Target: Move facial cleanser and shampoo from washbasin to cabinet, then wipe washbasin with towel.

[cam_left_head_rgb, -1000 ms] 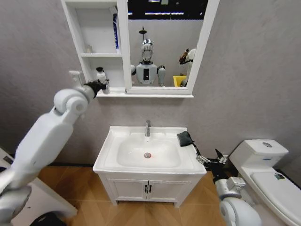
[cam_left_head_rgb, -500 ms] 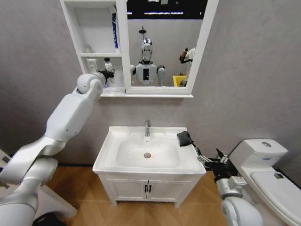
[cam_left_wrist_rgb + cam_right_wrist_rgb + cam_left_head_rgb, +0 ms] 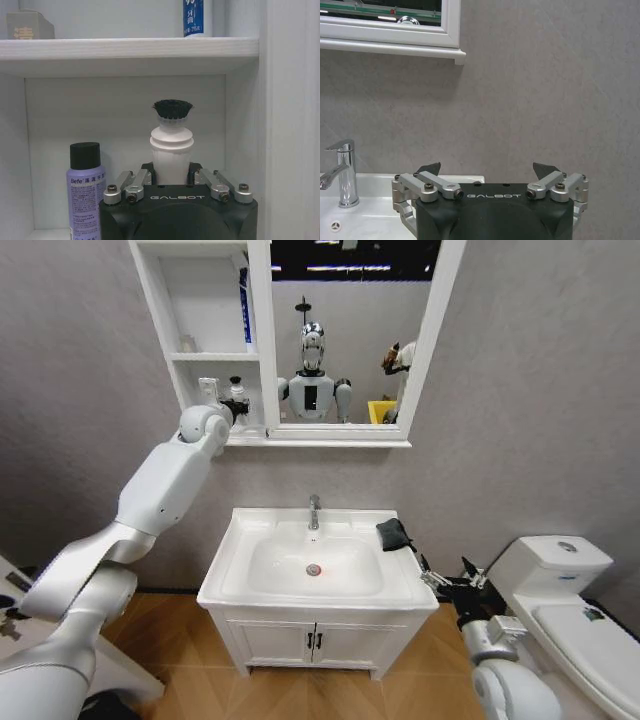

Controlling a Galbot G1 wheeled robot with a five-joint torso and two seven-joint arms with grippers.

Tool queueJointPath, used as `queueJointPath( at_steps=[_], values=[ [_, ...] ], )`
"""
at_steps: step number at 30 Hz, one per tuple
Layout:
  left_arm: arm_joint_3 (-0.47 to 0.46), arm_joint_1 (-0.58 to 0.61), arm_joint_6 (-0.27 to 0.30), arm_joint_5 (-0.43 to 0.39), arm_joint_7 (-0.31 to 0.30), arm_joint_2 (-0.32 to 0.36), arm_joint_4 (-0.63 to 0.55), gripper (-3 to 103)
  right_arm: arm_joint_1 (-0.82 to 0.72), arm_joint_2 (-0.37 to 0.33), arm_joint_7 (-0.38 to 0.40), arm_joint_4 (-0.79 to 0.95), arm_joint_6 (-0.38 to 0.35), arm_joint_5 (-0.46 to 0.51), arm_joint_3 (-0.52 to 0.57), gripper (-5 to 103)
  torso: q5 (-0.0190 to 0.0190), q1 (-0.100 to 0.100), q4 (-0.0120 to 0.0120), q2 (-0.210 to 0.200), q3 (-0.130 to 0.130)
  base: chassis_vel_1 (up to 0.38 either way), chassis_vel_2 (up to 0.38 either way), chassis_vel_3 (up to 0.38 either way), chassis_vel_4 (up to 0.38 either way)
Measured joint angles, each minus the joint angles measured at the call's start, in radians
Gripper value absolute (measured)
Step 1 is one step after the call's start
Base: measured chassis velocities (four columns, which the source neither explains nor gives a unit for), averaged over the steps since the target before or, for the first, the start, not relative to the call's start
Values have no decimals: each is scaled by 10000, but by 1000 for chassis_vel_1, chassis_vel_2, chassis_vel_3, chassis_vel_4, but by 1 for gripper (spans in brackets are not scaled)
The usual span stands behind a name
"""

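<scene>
White cabinet, two bottles, one towel

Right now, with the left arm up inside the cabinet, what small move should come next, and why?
Probably lower the white bottle a touch, then open the left tool. It is shut on the bottle inside the lowest cubby of the cabinet, beside a purple spray can; whether the bottle's base rests on the shelf is hidden. The right tool waits open beside the washbasin.

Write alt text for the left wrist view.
The left gripper holds a white bottle with a black bristled cap inside the cabinet's lowest cubbyhole. A purple spray can stands beside it.
</scene>
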Motion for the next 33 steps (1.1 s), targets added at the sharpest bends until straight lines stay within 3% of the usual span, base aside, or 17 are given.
queueJointPath(
  at_steps=[20,21,22,24,26,27,29,30,32,33],
  values=[
    [67,-227,-20,233,395,-426,870,28,-124,5,-37,20,71,75,95,100,-1,0,2,0,-1,0,0,0,0],
    [67,-267,-12,280,405,-492,1009,38,-154,11,-44,23,101,75,114,100,-1,0,2,0,0,0,0,0,0],
    [67,-267,-12,280,405,-492,1009,38,-154,11,-44,23,101,75,114,100,-1,0,2,0,0,0,0,0,0],
    [63,-300,-12,369,429,-555,1175,48,-185,20,-51,24,137,75,140,100,-1,-1,2,1,0,0,0,0,0],
    [55,-304,-17,411,444,-572,1231,48,-201,23,-52,27,146,75,148,100,-1,0,1,0,0,0,0,0,0],
    [27,-304,-50,483,453,-586,1319,59,-229,26,-58,32,166,75,160,100,-2,0,2,0,0,0,0,0,0],
    [14,-304,-67,503,453,-588,1336,59,-235,28,-59,33,172,74,161,100,-2,0,2,0,-1,0,0,0,0],
    [-16,-304,-126,537,454,-581,1339,70,-240,33,-62,33,186,74,161,100,-2,0,3,0,0,0,0,0,0],
    [-35,-302,-147,546,453,-568,1324,70,-243,35,-63,34,190,75,161,100,-2,0,3,0,0,0,0,0,0],
    [-90,-279,-178,565,448,-532,1255,76,-246,39,-63,34,195,71,157,100,-2,0,2,0,0,0,0,0,0]
  ],
)
